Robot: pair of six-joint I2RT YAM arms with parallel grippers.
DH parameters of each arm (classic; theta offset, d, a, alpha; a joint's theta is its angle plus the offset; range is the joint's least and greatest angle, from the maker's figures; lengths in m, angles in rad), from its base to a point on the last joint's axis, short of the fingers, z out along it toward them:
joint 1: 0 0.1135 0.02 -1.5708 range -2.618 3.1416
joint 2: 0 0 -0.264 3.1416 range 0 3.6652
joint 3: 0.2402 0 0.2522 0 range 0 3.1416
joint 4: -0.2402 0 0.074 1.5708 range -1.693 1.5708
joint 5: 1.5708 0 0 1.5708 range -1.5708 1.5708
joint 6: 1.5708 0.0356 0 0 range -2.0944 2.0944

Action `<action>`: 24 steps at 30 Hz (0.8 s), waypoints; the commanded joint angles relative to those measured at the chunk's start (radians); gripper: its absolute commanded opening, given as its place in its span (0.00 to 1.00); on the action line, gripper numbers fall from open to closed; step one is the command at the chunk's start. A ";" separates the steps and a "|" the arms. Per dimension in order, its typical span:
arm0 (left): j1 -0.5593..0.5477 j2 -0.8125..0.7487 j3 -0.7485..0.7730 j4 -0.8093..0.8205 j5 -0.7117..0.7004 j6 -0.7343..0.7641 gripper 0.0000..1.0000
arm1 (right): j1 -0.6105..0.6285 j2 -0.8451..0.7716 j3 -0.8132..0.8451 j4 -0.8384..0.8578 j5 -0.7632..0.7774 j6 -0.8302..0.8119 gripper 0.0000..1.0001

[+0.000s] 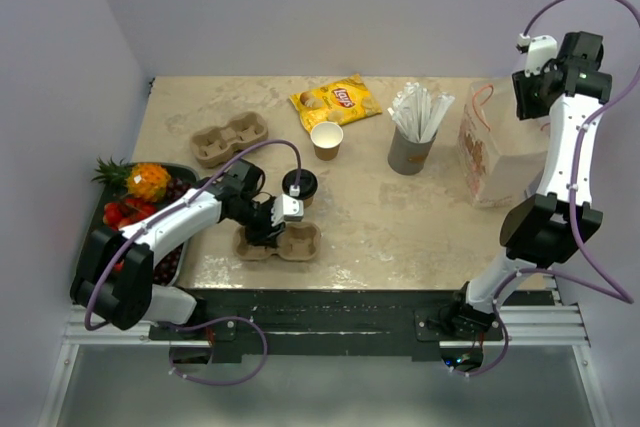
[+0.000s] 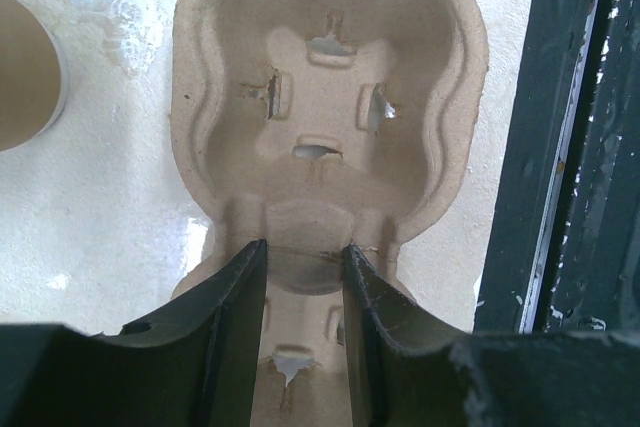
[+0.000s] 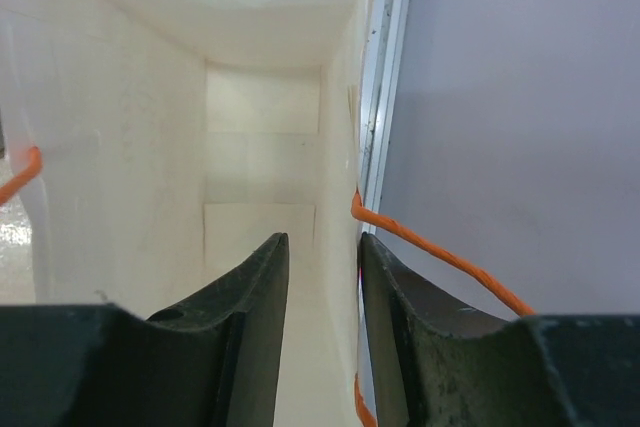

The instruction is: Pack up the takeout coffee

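- The small tan kraft paper cup with round black plastic lid [image 1: 300, 185] stood on the table, just far of the near tan moulded-pulp two-cup carrier [image 1: 296, 244].
- The left gripper [image 2: 303, 257] was clenched on the carrier's centre bridge; the pocket ahead of it lay bare.
- The right gripper [image 3: 323, 242] straddled the right wall of the white paper bag with orange handles [image 3: 130, 147]. Could not tell whether it pinched.
- Judged: the carrier wanted holding flat and steady, and the bag mouth wide, before loading the cup.
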 commanded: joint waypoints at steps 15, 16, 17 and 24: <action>-0.023 -0.014 0.040 -0.010 0.028 0.021 0.13 | 0.020 -0.110 0.063 0.031 -0.017 -0.060 0.00; -0.023 -0.014 0.042 -0.010 0.028 0.021 0.13 | 0.029 -0.151 0.061 0.028 -0.029 -0.085 0.00; -0.023 -0.022 0.045 -0.014 0.029 0.019 0.13 | 0.058 -0.183 0.049 0.031 -0.026 -0.116 0.00; -0.032 -0.037 0.065 -0.045 0.078 0.018 0.12 | 0.282 -0.464 -0.176 0.062 0.095 -0.285 0.00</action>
